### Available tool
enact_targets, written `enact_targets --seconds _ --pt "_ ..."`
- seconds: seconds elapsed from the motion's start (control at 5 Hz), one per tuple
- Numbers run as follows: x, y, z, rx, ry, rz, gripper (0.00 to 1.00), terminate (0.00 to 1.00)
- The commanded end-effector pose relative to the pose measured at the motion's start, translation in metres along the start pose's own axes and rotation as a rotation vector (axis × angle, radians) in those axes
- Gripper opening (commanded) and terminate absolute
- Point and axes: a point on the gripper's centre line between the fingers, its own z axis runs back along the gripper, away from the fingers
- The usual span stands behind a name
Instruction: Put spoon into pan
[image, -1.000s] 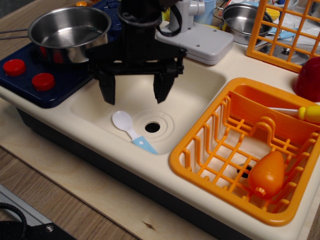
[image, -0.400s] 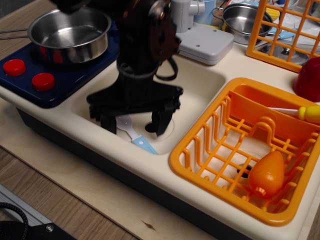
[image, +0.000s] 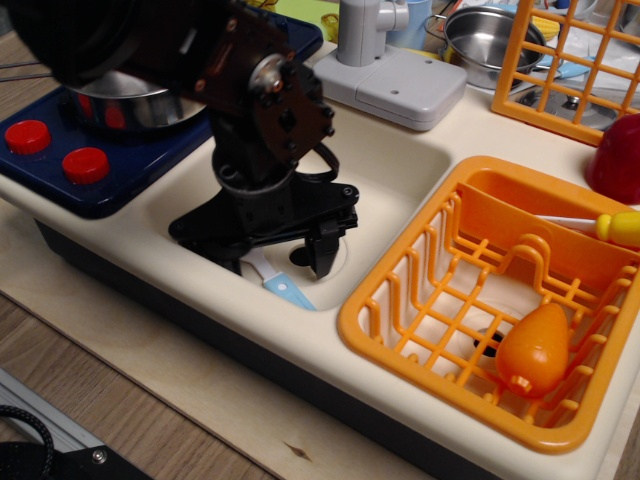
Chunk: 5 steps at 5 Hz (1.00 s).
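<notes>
From the single view the spoon (image: 283, 286) lies in the sink (image: 400, 190), not yet lifted, the gripper (image: 275, 260) low with jaws wide astride it, and the pan (image: 130, 100) waits far left.

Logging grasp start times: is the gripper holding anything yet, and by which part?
Cannot tell. The gripper is down in the sink over the spoon, hiding its bowl; only the blue handle and part of the white neck show.
</notes>
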Motion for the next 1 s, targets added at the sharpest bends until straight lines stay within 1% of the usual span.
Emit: enact_targets --seconds 0.0,0.2,0.4,0.6,0.8 --pt "-0.001 0.008 -0.007 0.031 0.039 0.023 0.0 0.0" --pt "0.002 0.001 -0.007 0.077 0.072 0.01 0.0 0.0" --pt "0.009 -0.006 0.001 0.121 0.097 -0.003 0.0 0.0" --pt "0.031 -0.017 0.028 0.155 0.113 -0.046 0.0 0.0" --pt "0.035 -0.019 0.053 0.18 0.084 -0.04 0.0 0.0"
